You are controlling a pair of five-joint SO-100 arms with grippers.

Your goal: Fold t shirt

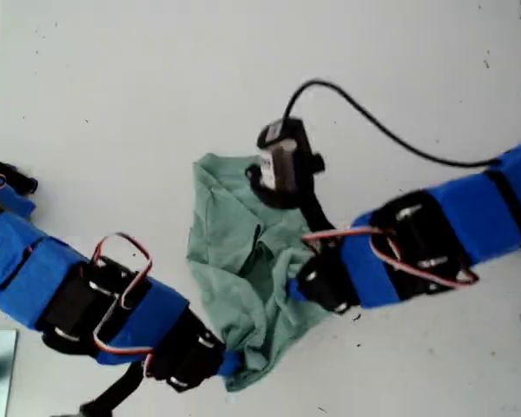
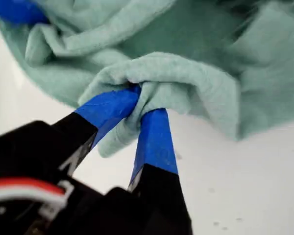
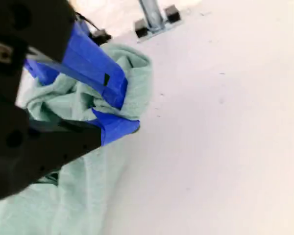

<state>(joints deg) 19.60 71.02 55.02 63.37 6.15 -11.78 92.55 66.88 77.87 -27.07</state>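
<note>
Lower left of the exterior view, my first tool (image 1: 230, 360) is pinching a bunched fold at the bottom edge of the t shirt (image 1: 234, 252). The shirt sits crumpled mid-frame on the white bench (image 1: 113, 87). Just right of centre, my second tool (image 1: 293, 288) is clamped on the cloth's right side, blue fingertips (image 3: 115, 128) biting in.

- Bright, even light, with the white table (image 1: 139, 78) nearly washed out.
- Shadows faint and soft.
- Exterior view slightly blurry.
- Wrist views soft close up.
</note>
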